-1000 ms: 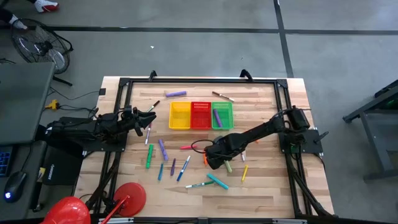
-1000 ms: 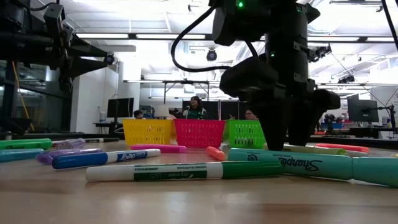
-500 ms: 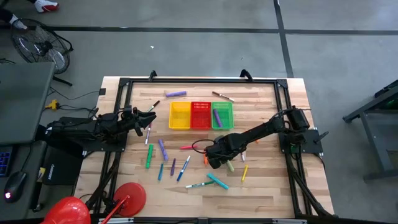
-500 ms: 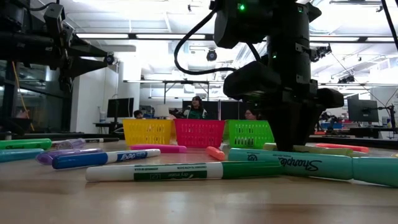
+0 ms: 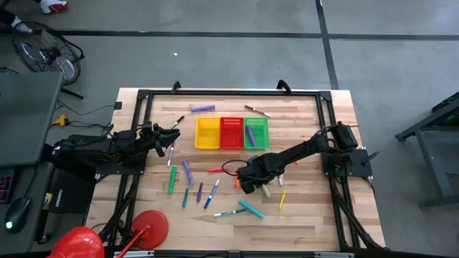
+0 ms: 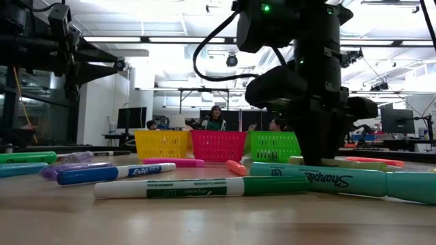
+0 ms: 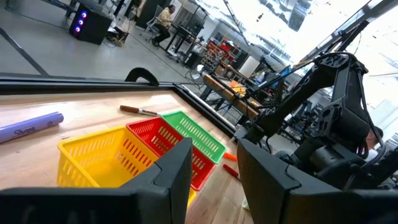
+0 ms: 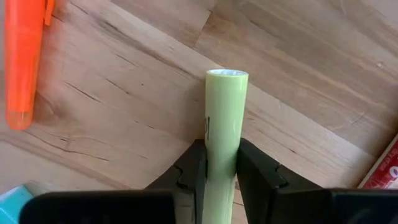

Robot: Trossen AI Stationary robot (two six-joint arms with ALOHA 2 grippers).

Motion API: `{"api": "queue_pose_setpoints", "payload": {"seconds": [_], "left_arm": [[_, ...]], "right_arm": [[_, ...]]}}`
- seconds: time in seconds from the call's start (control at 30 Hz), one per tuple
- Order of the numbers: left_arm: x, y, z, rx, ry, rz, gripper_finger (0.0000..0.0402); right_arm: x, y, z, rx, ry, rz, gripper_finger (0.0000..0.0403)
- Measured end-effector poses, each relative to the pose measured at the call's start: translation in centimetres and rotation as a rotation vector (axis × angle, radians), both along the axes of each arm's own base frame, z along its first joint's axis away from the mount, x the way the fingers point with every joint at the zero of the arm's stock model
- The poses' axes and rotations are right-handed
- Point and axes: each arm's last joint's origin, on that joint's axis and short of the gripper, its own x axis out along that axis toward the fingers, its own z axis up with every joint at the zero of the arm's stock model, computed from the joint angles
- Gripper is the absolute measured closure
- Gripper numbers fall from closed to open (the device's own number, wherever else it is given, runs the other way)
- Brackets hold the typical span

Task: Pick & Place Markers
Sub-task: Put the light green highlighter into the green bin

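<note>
The right gripper (image 8: 219,163) has squeezed its fingers onto a light green marker (image 8: 224,118) on the table (image 8: 124,124), an orange marker (image 8: 23,56) nearby. The left gripper (image 7: 214,165) still waits, fingers apart.

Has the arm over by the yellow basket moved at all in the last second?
No. The left end effector sits at the same spot beside the yellow basket.

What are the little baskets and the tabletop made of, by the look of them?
Baskets: probably moulded plastic, going by the bright, even yellow, red and green colour and see-through grid walls. Tabletop: wood, likely butcher-block, with visible grain, plank seams and a matte, unpainted finish.
</note>
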Motion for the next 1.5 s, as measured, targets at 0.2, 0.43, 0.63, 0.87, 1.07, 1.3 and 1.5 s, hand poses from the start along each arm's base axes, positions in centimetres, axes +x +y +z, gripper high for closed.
{"api": "queue_pose_setpoints", "payload": {"seconds": [0.2,0.43,0.63,0.87,1.07,1.3,1.5], "left_arm": [[0.0,0.0,0.0,0.0,0.0,0.0,0.0275],[0.0,0.0,0.0,0.0,0.0,0.0,0.0275],[0.0,0.0,0.0,0.0,0.0,0.0,0.0275],[0.0,0.0,0.0,0.0,0.0,0.0,0.0275],[0.0,0.0,0.0,0.0,0.0,0.0,0.0275],[0.0,0.0,0.0,0.0,0.0,0.0,0.0275],[0.0,0.0,0.0,0.0,0.0,0.0,0.0275]], "right_arm": [[-0.7,-1.1,3.3,0.002,-0.067,-0.019,0.0339],[-1.5,-3.2,7.3,-0.023,-0.188,-0.034,0.0339],[-2.6,-6.5,10.7,-0.079,-0.298,-0.06,0.0339],[-3.9,-11.6,13.0,-0.156,-0.364,-0.064,0.0335],[-4.5,-16.0,12.7,-0.194,-0.35,-0.049,0.0337],[-4.1,-20.3,10.7,-0.164,-0.339,-0.013,0.0334],[-2.6,-22.2,8.5,-0.109,-0.399,0.024,0.0333]]}}
